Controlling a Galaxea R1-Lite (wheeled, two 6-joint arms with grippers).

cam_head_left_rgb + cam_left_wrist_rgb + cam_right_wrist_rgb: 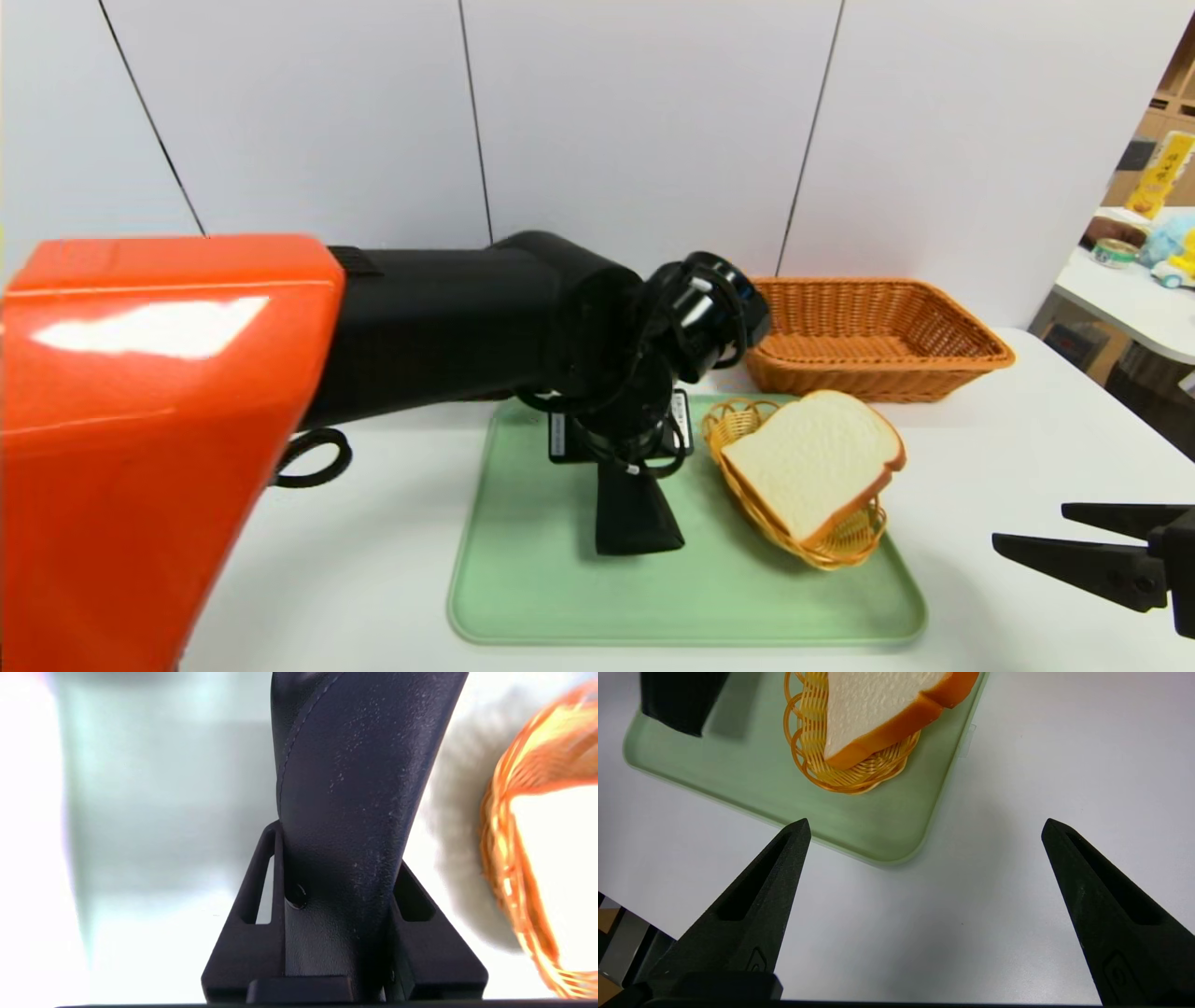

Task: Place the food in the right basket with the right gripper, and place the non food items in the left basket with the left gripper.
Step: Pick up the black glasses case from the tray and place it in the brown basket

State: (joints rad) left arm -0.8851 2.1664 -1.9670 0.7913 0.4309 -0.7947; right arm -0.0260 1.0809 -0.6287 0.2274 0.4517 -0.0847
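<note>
At the left, the orange-shelled left arm [429, 327] reaches in over the white table [373, 569], and part of the view behind it is hidden. A black loop [316, 457] shows just below the arm. The left gripper [340, 842] is over the green tray [551, 597], its fingers pinching the black glasses case [639, 513] from both sides (the grip is plain in the left wrist view). The case hangs above the tray, apart from it, as its shadow there attests. On the right part of the tray sits a small oval yellow wicker dish [854, 541], with the slice of bread [812, 462] resting tilted across it, crust jutting past the rim. Behind the tray, towards the right, the right basket [868, 378], orange-tan and woven, stands on the table. Farthest right among the work items, the right gripper [1027, 525] is over the table beside the tray, fingers spread wide (nothing between them).
</note>
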